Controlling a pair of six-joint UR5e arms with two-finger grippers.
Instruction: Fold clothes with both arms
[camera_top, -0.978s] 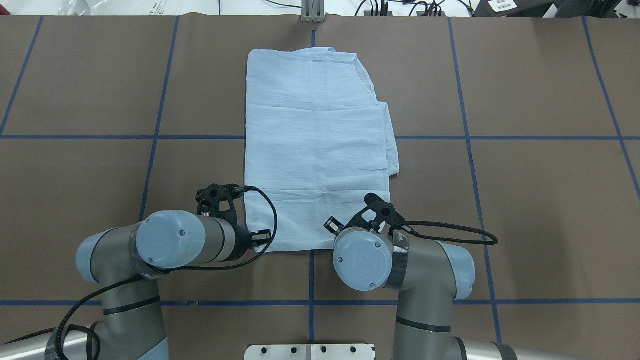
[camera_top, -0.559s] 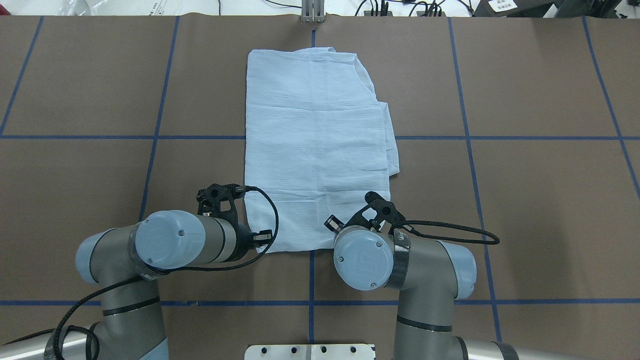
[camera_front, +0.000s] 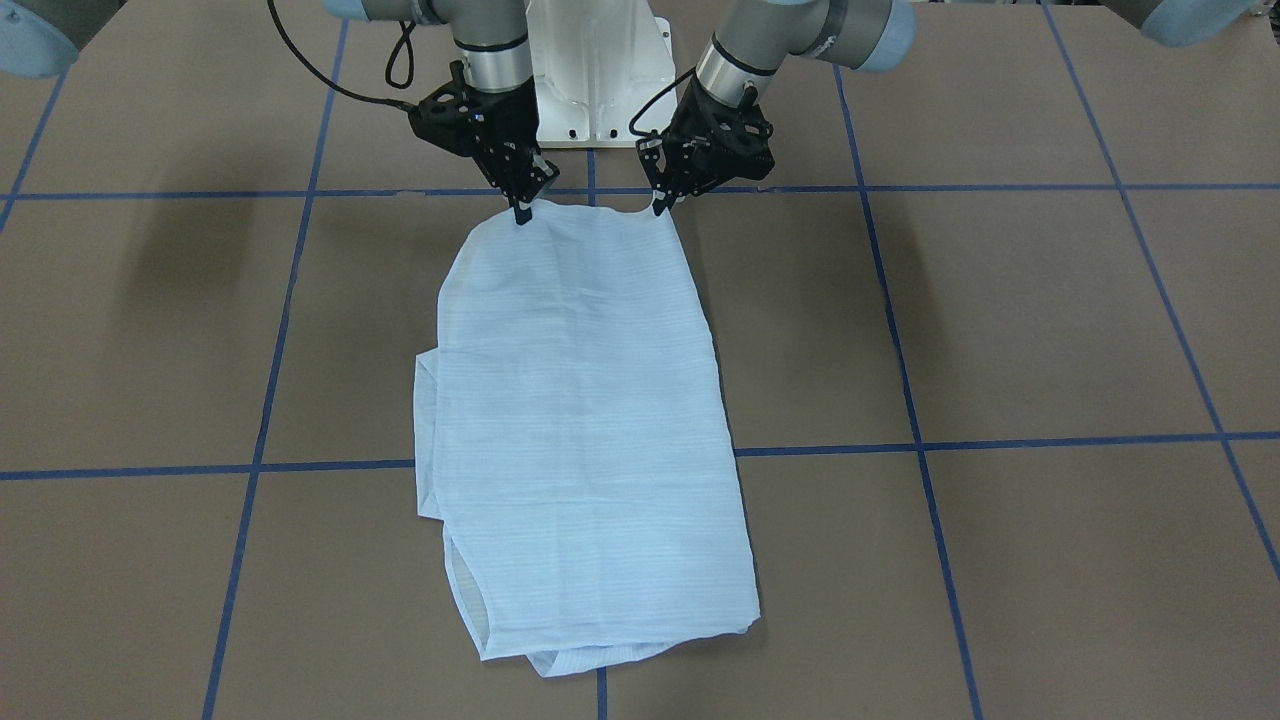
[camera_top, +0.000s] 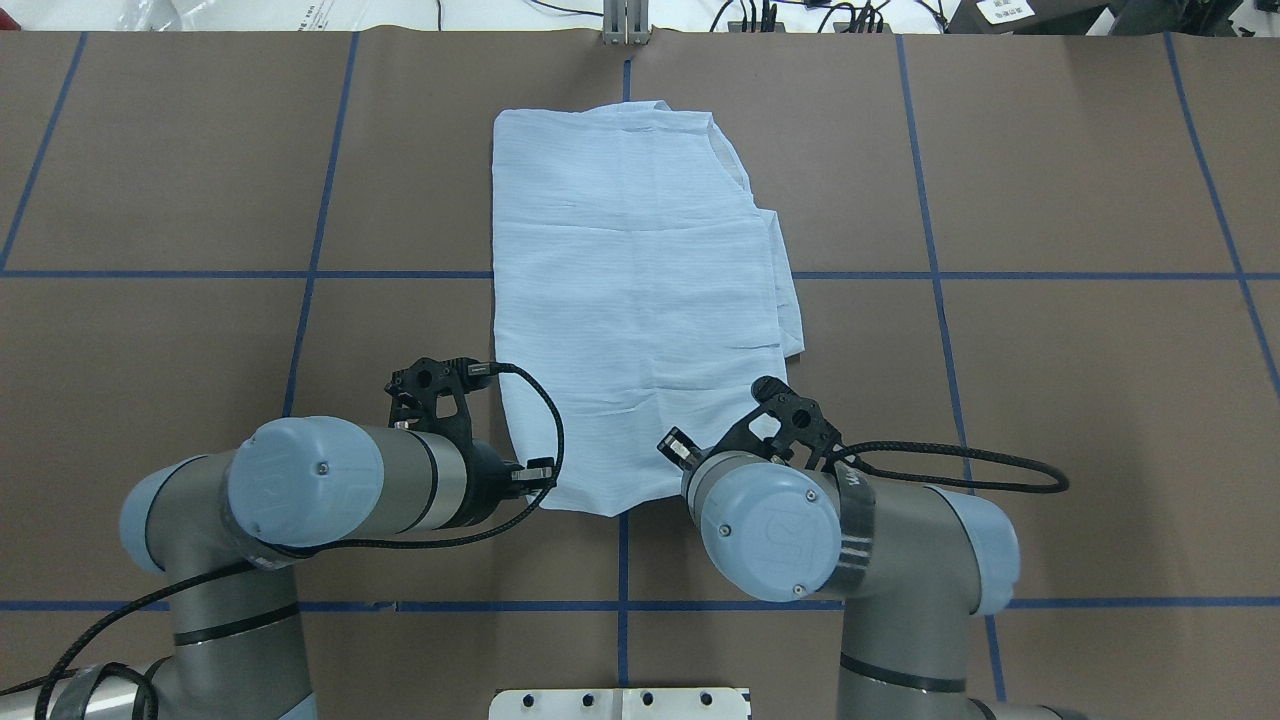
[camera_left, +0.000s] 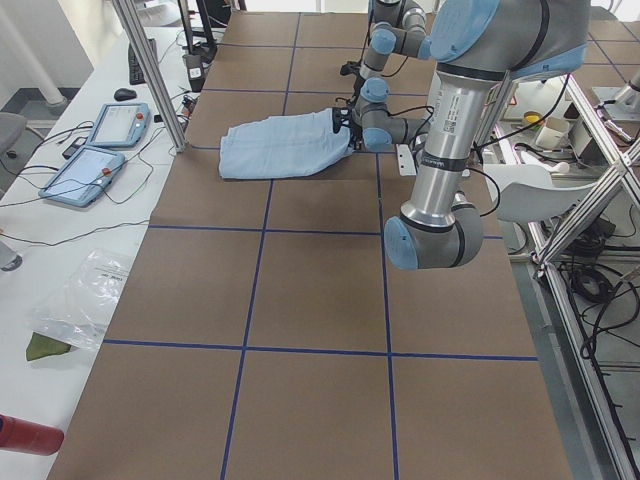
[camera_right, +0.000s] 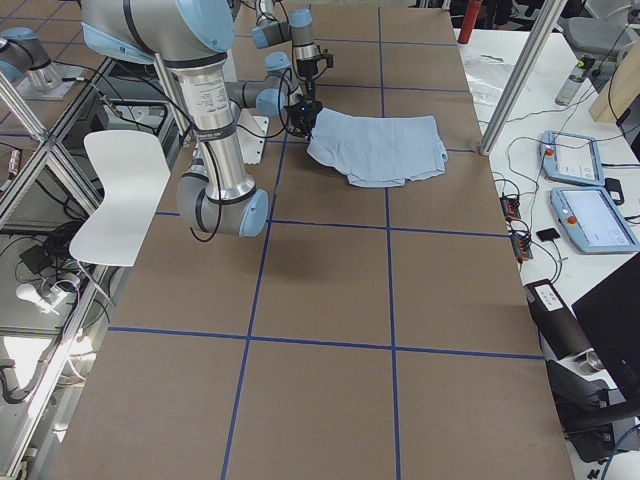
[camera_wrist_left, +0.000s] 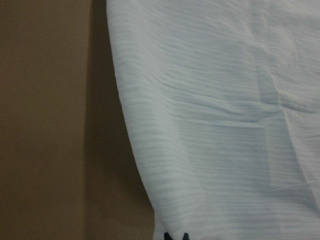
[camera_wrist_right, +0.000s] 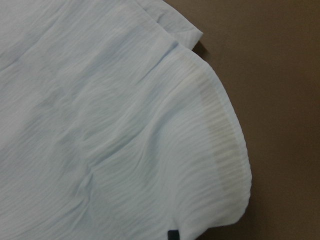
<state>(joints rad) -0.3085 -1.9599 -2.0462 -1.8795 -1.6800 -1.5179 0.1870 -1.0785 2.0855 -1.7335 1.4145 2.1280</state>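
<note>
Closest to the white base (camera_front: 600, 90), the two pincers meet the shirt (camera_front: 585, 420) at its near edge. The right gripper (camera_front: 523, 212) is pinched on one corner of that edge and the left gripper (camera_front: 658, 207) on the other. Both wrist views show dark fingertips buried in pale cloth at the bottom of the frame, so each looks clamped on fabric, not gaping. Between them the edge sags slightly and appears raised well off the table (camera_front: 1000, 320). From there the shirt runs straight away from the base as a long, narrow, already side-folded strip. It lies flat on the brown surface, with an under-layer peeping out along the right arm's side and again at the end farthest from the base. The step in hand looks like folding the strip in half lengthwise. To do it well, both arms should rise together at equal height, holding the edge lightly taut so it does not droop. They should then carry it away from the base in one arc, lay it square on the far end, and let go only once the corners line up.
</note>
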